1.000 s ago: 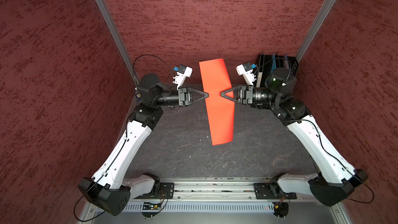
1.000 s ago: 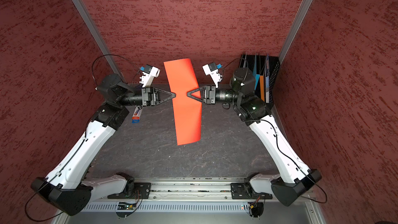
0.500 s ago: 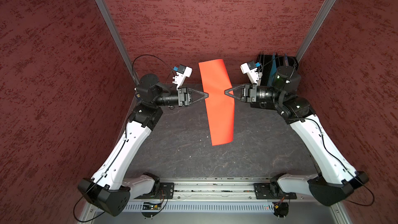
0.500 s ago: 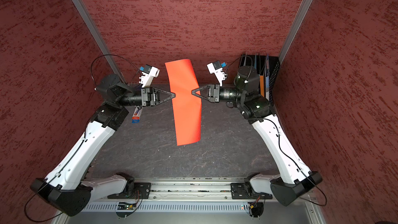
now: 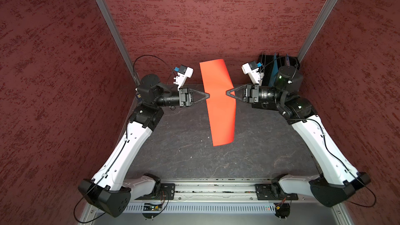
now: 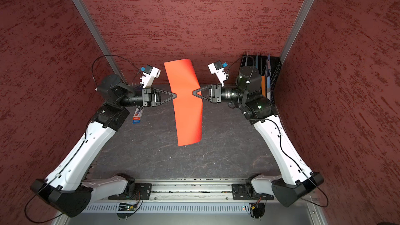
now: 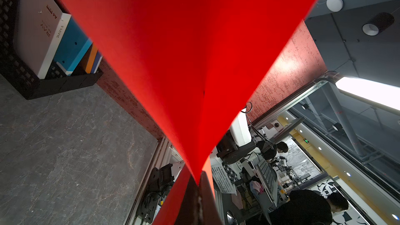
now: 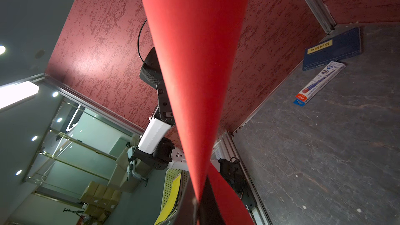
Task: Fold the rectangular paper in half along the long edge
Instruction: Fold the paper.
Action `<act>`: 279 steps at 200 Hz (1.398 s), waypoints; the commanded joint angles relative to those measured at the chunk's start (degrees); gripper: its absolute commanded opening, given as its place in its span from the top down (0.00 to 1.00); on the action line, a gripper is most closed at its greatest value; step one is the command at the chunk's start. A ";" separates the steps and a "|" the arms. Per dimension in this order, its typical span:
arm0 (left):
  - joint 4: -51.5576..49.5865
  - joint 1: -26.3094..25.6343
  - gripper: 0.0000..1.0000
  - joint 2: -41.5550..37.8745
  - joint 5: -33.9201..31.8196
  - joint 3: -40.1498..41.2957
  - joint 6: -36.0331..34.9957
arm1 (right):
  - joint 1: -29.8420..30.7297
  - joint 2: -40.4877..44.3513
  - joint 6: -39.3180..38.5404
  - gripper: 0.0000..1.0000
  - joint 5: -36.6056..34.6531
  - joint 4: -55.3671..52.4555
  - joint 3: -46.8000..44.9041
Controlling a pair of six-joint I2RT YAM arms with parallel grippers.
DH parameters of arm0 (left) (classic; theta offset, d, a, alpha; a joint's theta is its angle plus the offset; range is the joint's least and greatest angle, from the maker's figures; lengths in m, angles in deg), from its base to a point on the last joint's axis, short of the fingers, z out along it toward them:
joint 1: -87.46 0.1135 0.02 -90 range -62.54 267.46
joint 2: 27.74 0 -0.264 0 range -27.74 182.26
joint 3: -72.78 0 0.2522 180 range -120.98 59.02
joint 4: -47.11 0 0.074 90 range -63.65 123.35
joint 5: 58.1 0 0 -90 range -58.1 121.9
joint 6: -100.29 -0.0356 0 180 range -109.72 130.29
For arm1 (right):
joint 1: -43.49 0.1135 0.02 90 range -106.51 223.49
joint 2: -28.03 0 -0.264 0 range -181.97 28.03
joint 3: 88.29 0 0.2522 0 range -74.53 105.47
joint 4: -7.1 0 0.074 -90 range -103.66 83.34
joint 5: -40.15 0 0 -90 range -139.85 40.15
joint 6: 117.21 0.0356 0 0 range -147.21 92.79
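rectangular paper (image 5: 220, 113) held above counter (image 5: 184, 152), long axis 12–6 o'clock; l. gripper (image 5: 207, 96) & r. gripper (image 5: 227, 93) fingers pinched closed on its 9 & 3 o'clock edges.

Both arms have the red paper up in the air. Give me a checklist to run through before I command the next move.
1. Left gripper shut on one long edge of the rectangular paper: ok.
2. Right gripper shut on the opposite long edge: ok.
3. Long edges brought together: not ok. The two grippers stand apart, with the sheet bowed between them.
4. Paper's near end off the table: ok.
5. File rack and pen box apart from the paper: ok.
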 commanded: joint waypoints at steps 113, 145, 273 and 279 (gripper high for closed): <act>-0.78 0.49 1.00 -1.49 0.07 -2.30 -0.32 | 0.75 -1.81 6.20 0.72 0.88 11.57 -2.10; -0.67 0.56 1.00 -1.14 -0.02 -2.65 -0.30 | 1.66 -1.89 6.17 0.72 0.73 11.60 -2.65; 1.86 0.34 1.00 -0.22 0.20 -2.55 0.86 | 4.62 -2.12 6.56 0.97 -0.15 12.35 -3.32; 1.82 0.35 1.00 -0.21 0.13 -2.47 0.87 | 4.62 -2.07 6.48 0.98 -0.13 12.20 -3.33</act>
